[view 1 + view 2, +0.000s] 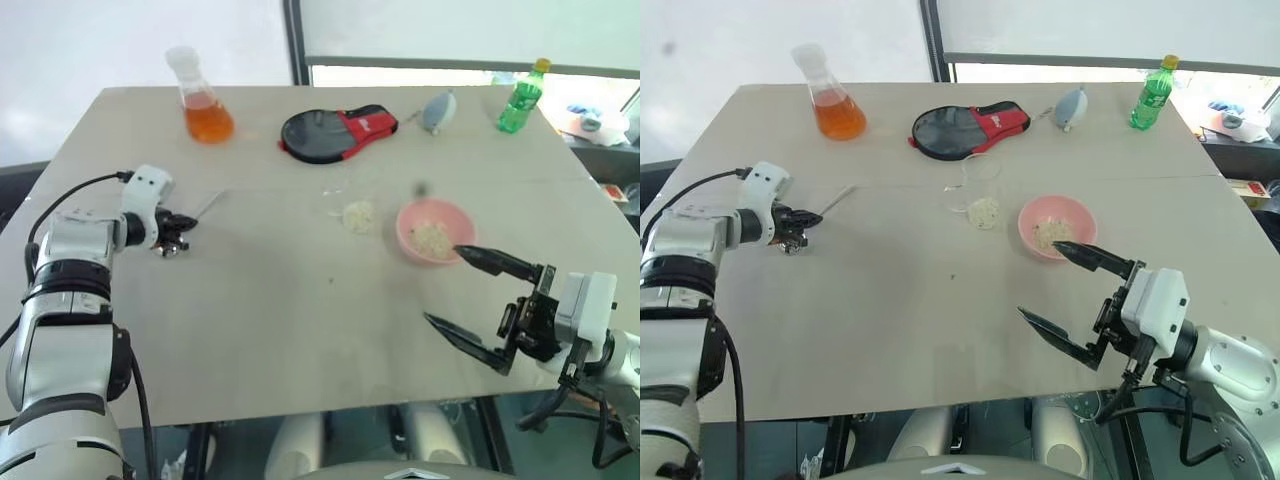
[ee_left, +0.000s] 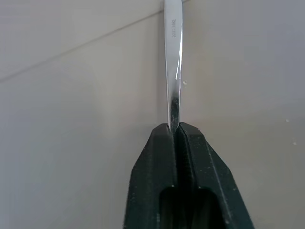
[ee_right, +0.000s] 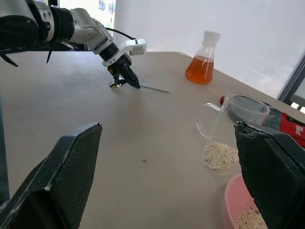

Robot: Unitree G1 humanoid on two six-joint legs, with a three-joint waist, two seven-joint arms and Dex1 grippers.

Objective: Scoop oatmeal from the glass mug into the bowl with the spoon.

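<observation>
The slim silver spoon (image 1: 208,205) lies on the table at the left, and my left gripper (image 1: 180,228) is shut on its narrow neck; the black fingers (image 2: 190,157) pinch it at table level. The clear glass mug (image 1: 980,195) stands near the middle with pale oatmeal (image 1: 983,212) in its bottom. Just right of it sits the pink bowl (image 1: 455,218), which also holds some oatmeal (image 1: 432,240). My right gripper (image 1: 442,283) hovers open in front of the bowl, nothing between its fingers.
At the back of the table stand a conical flask of orange liquid (image 1: 205,100), a black-and-red flat item (image 1: 335,132), a small grey object (image 1: 438,110) and a green bottle (image 1: 522,98). Bare tabletop lies between the spoon and the mug.
</observation>
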